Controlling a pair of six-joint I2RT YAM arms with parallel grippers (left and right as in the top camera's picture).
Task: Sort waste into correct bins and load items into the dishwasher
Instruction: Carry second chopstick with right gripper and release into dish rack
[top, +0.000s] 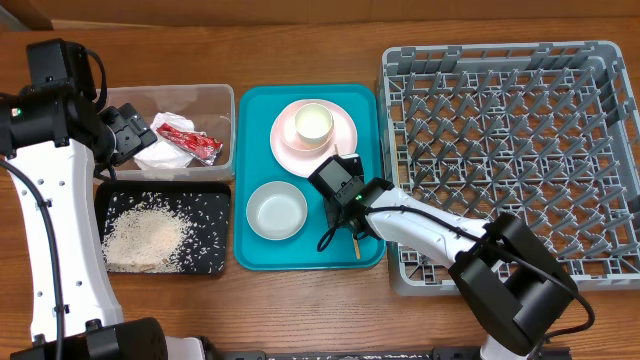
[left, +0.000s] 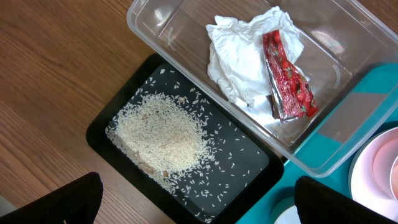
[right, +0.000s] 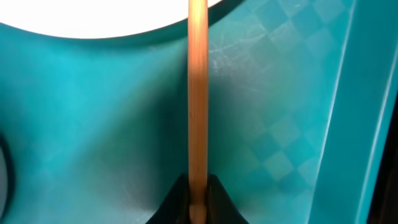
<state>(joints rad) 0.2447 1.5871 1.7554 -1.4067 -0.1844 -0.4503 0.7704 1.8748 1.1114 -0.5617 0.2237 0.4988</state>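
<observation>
The left claw (left: 198, 199) hangs with its fingers (left: 62, 202) spread wide and nothing between them, over the left end of the clear tub (top: 228, 120). Inside the tub, just ahead of the claw, a crumpled white tissue (left: 233, 59) lies touching a crumpled red wrapper (left: 287, 78) on its far side. On the tub's near side sits the black tray (left: 99, 134), long side against the tub, holding a heap of white rice (left: 163, 138) with stray grains scattered around it.

To that claw's right lies the teal tray (top: 258, 108), carrying a pale pink plate (top: 285, 150) with a small white cup (top: 313, 122) standing on it, and a pale round bowl (top: 277, 211) nearer the table's front edge.

The right claw (right: 198, 202) is down low over the teal tray, between bowl and rack, its fingertips pressed together on a thin wooden chopstick (right: 198, 93). The stick runs straight ahead from the claw, close above the tray floor. The grey dish rack (top: 510, 150) stands just to this claw's right, touching the tray's edge, with no dishes among its pegs.
</observation>
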